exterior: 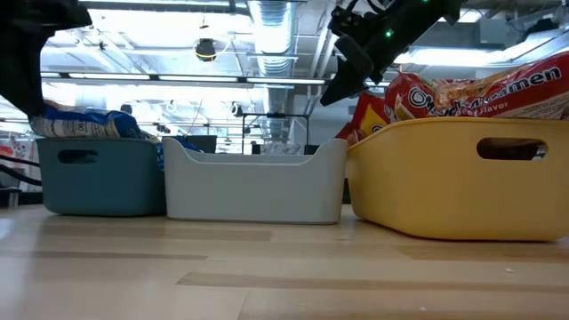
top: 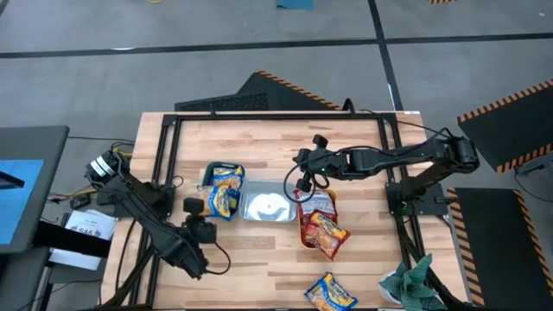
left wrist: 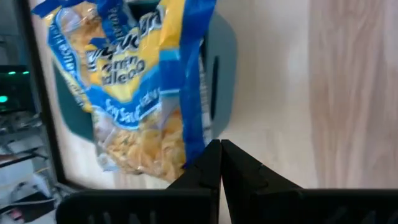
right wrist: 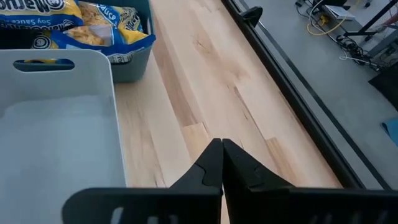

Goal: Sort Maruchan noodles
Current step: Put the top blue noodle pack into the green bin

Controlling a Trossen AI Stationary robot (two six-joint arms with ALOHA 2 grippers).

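Note:
Yellow-and-blue noodle packets [top: 225, 194] [left wrist: 134, 81] [right wrist: 93, 25] fill the teal bin [exterior: 98, 178]. Red-orange packets [top: 321, 226] [exterior: 471, 89] stick out of the yellow bin [exterior: 462, 187]. One more yellow-and-blue packet [top: 330, 294] lies flat by the table's near edge. My left gripper [left wrist: 221, 146] [top: 203, 226] is shut just near of the teal bin, close to a packet that hangs over its side. My right gripper [right wrist: 222, 144] [top: 296, 170] [exterior: 331, 96] is shut in the air, above the table beyond the far side of the clear bin [exterior: 253, 191].
The three bins stand side by side mid-table: teal on the left, clear [right wrist: 56, 124] in the middle, yellow on the right. A black frame rail [right wrist: 292, 87] runs along the far edge. A green cloth [top: 406, 281] lies at the near right corner.

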